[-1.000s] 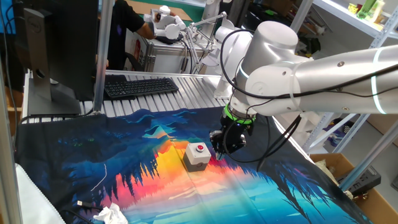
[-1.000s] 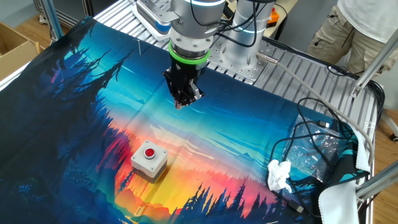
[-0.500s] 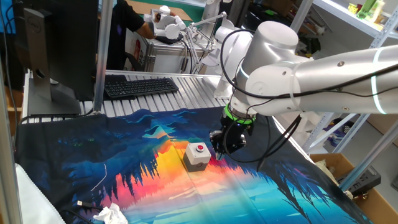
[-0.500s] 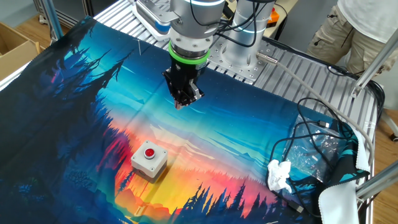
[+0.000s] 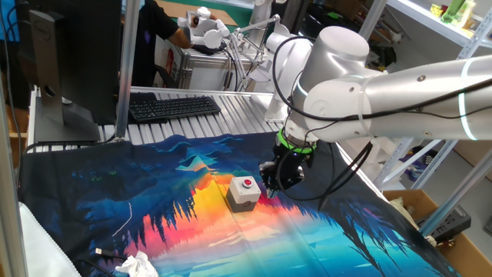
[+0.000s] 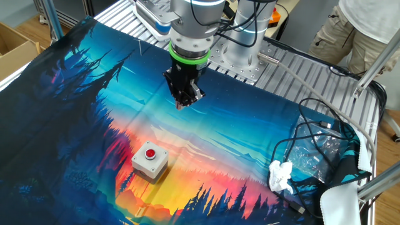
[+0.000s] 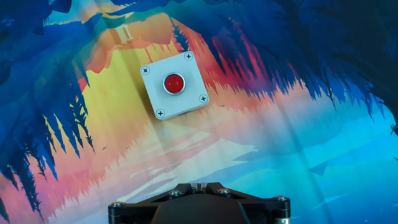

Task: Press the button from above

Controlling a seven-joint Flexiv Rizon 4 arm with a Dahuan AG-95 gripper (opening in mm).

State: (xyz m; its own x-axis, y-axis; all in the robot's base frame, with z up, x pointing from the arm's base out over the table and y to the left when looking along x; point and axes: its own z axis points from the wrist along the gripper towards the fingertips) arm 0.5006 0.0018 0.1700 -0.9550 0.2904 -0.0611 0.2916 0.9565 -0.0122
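Observation:
The button (image 5: 247,183) is a small red push-button on a light grey cube housing, standing on the colourful printed cloth (image 5: 154,192). It also shows in the other fixed view (image 6: 150,154) and upper middle in the hand view (image 7: 174,83). My gripper (image 5: 270,188) hangs above the cloth beside the button, apart from it. In the other fixed view my gripper (image 6: 180,105) is up-right of the button and some way above the cloth. In the hand view the fingertips (image 7: 199,185) meet with no gap and hold nothing.
A black keyboard (image 5: 173,106) and a monitor (image 5: 69,61) stand behind the cloth. A crumpled tissue (image 6: 281,177), black cables (image 6: 319,134) and a plastic bag lie at the cloth's right side. A person (image 6: 369,31) stands at the far corner.

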